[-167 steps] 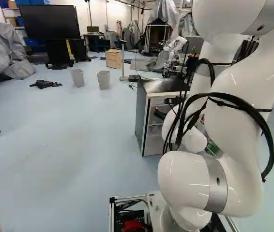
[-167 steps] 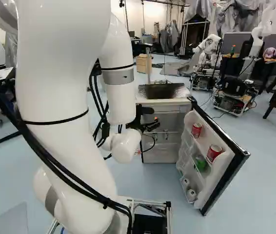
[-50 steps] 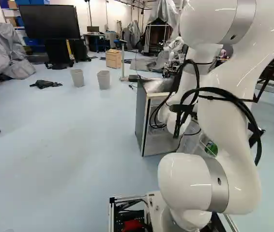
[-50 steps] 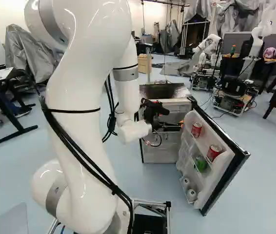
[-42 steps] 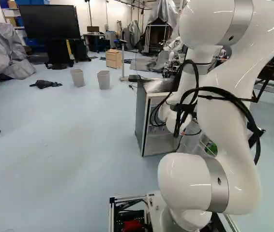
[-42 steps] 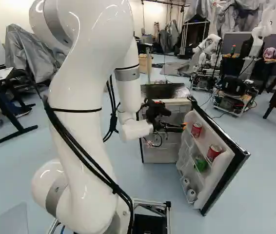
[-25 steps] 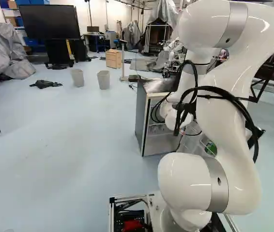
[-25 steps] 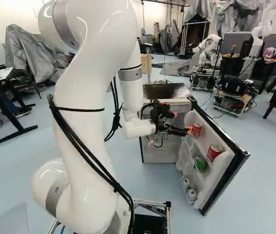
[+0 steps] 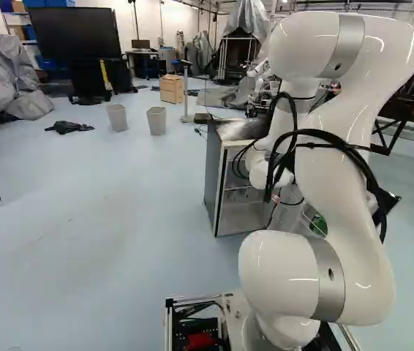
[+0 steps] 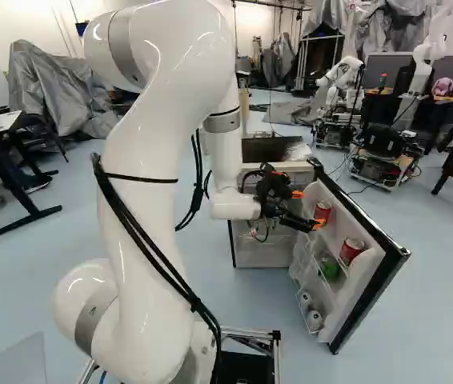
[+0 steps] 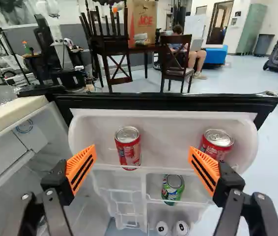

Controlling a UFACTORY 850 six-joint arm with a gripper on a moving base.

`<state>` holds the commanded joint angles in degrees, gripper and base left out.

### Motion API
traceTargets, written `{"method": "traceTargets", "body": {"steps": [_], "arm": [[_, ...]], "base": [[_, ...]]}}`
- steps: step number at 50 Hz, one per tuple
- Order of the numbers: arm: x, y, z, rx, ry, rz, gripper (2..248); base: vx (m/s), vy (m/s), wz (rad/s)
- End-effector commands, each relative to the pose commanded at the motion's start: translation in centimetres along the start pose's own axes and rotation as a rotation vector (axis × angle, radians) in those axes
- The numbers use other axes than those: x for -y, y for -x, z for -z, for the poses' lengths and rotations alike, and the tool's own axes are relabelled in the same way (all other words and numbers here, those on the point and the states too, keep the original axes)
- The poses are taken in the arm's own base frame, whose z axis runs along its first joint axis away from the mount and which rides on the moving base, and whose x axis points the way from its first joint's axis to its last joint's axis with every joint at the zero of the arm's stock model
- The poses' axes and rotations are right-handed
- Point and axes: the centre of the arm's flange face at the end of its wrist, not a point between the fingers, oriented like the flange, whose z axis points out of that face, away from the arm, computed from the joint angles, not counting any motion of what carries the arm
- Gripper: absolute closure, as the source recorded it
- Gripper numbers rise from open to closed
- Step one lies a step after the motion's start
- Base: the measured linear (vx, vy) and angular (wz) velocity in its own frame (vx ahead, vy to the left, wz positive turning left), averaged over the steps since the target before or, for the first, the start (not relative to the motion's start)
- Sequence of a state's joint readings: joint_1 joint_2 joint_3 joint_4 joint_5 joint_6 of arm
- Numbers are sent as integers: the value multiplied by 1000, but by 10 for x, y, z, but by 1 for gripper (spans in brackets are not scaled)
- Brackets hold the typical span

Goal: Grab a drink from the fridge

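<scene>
Jaws spread wide, nothing pinched; upright red cylindrical metal can [image 11: 128, 149] stands ahead at about 12 o'clock, long axis vertical.

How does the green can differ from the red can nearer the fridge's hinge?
The green can is mainly green; the red can nearer the hinge is mainly red. The red can stands on the top shelf of the open fridge door, the green can in a compartment below. Both are drink cans with their silver tops showing.
</scene>
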<state>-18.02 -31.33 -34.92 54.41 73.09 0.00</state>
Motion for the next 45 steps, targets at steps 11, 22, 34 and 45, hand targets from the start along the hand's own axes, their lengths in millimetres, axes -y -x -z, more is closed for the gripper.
{"method": "traceTargets", "body": {"steps": [11, 22, 34, 45], "arm": [[10, 0, -12, -4, 11, -17, 3], [19, -2, -27, -15, 20, -34, 3], [21, -4, -42, -24, 38, -50, 3], [22, -4, -51, -16, 50, -59, 3]], "base": [[0, 0, 0], [0, 0, 0], [0, 0, 0], [0, 0, 0]]}}
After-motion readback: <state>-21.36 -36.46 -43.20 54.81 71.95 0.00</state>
